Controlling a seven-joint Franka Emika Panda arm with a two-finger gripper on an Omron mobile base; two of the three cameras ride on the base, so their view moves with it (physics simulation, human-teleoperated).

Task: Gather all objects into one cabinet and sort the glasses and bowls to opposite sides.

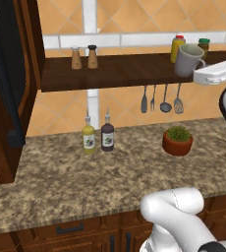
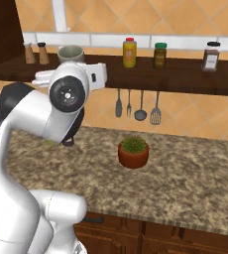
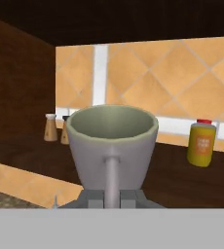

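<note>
text: none readable | yellow bottle [image 3: 201, 144] right of the mug [image 3: 112, 146]: label blurred | counter bottles [image 1: 98, 136] left of the plant pot [image 1: 177, 141]: labels too small

The mug [image 3: 112, 146] I hold is pale grey-white, greenish-grey inside. To its right stands a yellow bottle [image 3: 201, 143] with a red cap; far left, two tan shakers [image 1: 84, 57] sit on the dark brown shelf [image 1: 125, 73] before orange diamond tiles [image 2: 185, 20] with white grout. Below me, the speckled brown-beige granite counter [image 1: 61, 182] carries a terracotta pot [image 1: 177, 144] of green leaves.
</note>
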